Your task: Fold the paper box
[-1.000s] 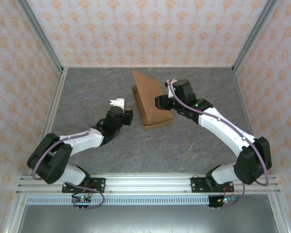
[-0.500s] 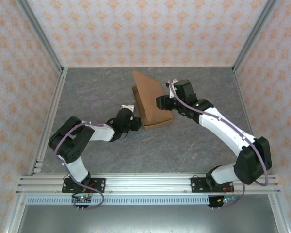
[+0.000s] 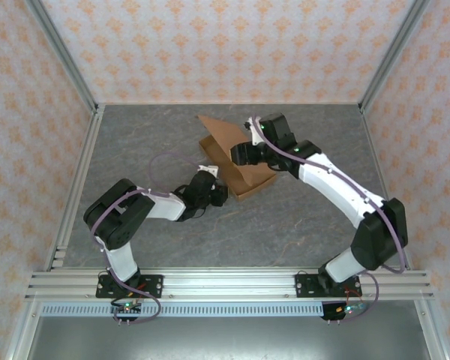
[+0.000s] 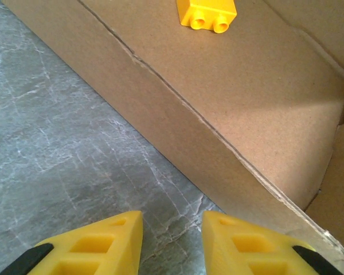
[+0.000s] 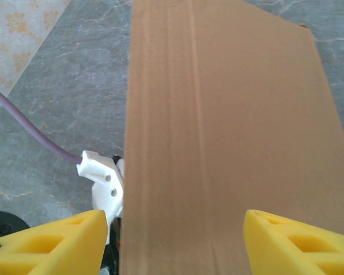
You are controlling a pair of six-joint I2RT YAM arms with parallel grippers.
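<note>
Standing partly apart with nothing between them, the yellow plastic fingers (image 4: pixel 112 243) of the left gripper (image 4: pixel 172 219) hover low over the grey marbled table (image 4: pixel 63 149), just short of the outer wall of the plain brown cardboard paper box (image 4: pixel 235 103). A small orange-yellow studded block (image 4: pixel 207 12) lies inside it. The right gripper (image 5: pixel 175 217) has its fingers (image 5: pixel 57 240) spread wide, clamping nothing, one beside the edge of the box's raised flap (image 5: pixel 218 114) and one before its face. From above, the box sits mid-table between both arms.

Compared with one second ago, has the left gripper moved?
Yes. In the top view the left gripper has moved right, away from the left side rail, up to the paper box.
</note>
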